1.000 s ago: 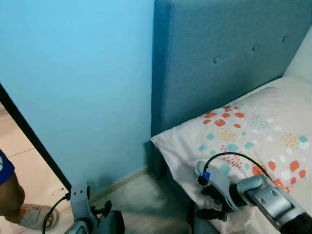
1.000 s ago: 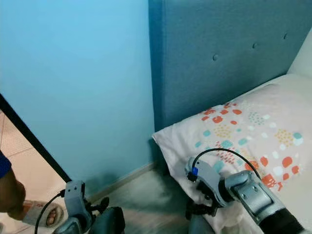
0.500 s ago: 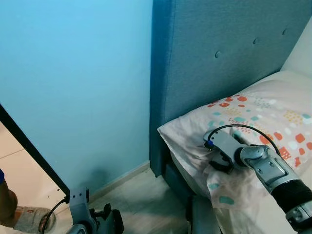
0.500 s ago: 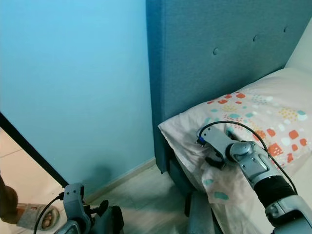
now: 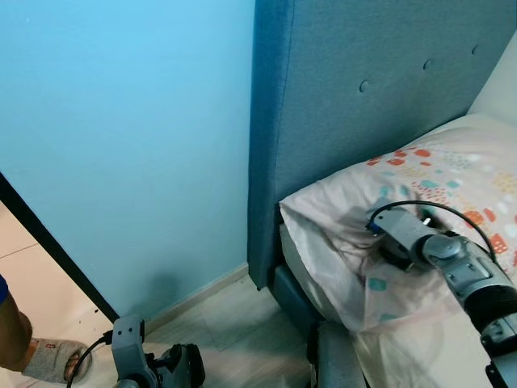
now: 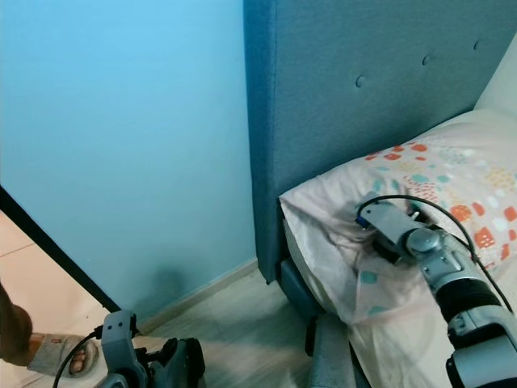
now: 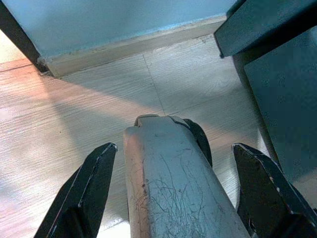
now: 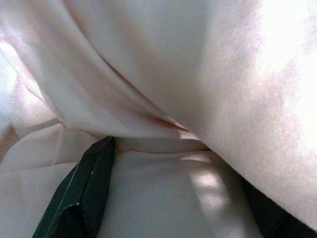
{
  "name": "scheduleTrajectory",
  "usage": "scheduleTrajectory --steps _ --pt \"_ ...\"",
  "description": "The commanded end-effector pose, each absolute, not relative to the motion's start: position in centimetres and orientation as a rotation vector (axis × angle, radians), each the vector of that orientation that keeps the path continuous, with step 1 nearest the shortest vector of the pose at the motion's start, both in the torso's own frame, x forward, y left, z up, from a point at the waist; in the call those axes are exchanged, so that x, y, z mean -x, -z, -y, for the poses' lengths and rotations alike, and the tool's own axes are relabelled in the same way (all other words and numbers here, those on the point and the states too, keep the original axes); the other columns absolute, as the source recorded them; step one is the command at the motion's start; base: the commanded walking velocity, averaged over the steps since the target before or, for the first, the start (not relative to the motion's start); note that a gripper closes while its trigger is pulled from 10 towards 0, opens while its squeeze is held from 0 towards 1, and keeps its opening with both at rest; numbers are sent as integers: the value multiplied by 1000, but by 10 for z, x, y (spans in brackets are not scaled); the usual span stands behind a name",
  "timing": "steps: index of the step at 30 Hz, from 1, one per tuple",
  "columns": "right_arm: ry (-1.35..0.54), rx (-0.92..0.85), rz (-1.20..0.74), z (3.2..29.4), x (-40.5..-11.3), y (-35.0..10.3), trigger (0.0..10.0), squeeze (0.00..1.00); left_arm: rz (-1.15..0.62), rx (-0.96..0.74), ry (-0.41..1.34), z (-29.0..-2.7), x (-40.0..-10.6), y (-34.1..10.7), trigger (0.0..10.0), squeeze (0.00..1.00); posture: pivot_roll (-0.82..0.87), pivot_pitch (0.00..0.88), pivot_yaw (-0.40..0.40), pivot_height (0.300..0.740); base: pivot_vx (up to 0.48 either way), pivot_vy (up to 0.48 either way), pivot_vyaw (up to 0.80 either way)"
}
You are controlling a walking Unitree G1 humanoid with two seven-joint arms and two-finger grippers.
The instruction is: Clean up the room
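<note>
— What had changed over that last second?

— We had shifted the pillow point(image 5: 428, 186) a little. A second earlier its near corner lay a little nearer the side of the bed, with our right gripper point(image 6: 386, 236) on top of the pillow; now the corner sat slightly further in, still at the head end of the bed against the blue headboard point(image 5: 363, 89). The right arm had moved across the pillow, still lying on top of it.

— And the right gripper itself?

— In the right wrist view its black fingers point(image 8: 86, 186) stood apart with pale pillow cloth bunched between and over them — whether they were pinching a fold or only pressing into it, we could not tell.

— The left one?

— Idle. The left gripper point(image 7: 173, 198) hung low over the wooden floor point(image 7: 99, 99) by the skirting, fingers spread wide and holding nothing.

— So what did that mean for tidying the room?

— We judged the pillow nearly placed: it lay at the headboard end, close to the bed's outer edge, its loose cover point(image 5: 380, 291) draping a little over that edge. What seemed left was to let go, or nudge it further in from the edge so it would not slide off.

— Anyone near?

— A person's foot in a slipper point(image 5: 48, 361) showed at the doorway, well apart from us.
</note>
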State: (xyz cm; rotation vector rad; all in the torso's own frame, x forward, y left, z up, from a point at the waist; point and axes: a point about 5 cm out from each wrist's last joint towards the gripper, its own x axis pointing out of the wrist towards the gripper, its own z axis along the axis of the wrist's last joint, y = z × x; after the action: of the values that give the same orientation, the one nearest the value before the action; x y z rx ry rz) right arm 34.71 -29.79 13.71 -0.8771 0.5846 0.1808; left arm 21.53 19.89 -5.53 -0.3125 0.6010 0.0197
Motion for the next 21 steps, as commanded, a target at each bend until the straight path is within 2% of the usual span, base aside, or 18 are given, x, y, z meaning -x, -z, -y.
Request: scheduleTrajectory --steps 1,10,15,16,21 --pt "-60 917 -559 318 -347 -152 10000 0 -622 299 -25 -205 -209 58 10000 0 -39 174 -7 537 0 0 0" --pt "-134 860 -534 303 -349 -134 10000 0 -610 306 -20 -204 -212 56 10000 0 -38 172 0 537 0 0 0" --pt "-206 835 -660 301 -338 -112 10000 0 -614 301 -9 -203 -213 56 10000 0 -36 168 8 537 0 0 0" --pt "-274 813 -738 302 -330 -101 10000 0 -619 299 -4 -203 -213 56 10000 0 -36 147 8 537 0 0 0" --pt "-344 729 -775 302 -325 -102 10000 0 -622 296 -4 -205 -214 55 10000 0 -38 150 15 537 0 0 0"
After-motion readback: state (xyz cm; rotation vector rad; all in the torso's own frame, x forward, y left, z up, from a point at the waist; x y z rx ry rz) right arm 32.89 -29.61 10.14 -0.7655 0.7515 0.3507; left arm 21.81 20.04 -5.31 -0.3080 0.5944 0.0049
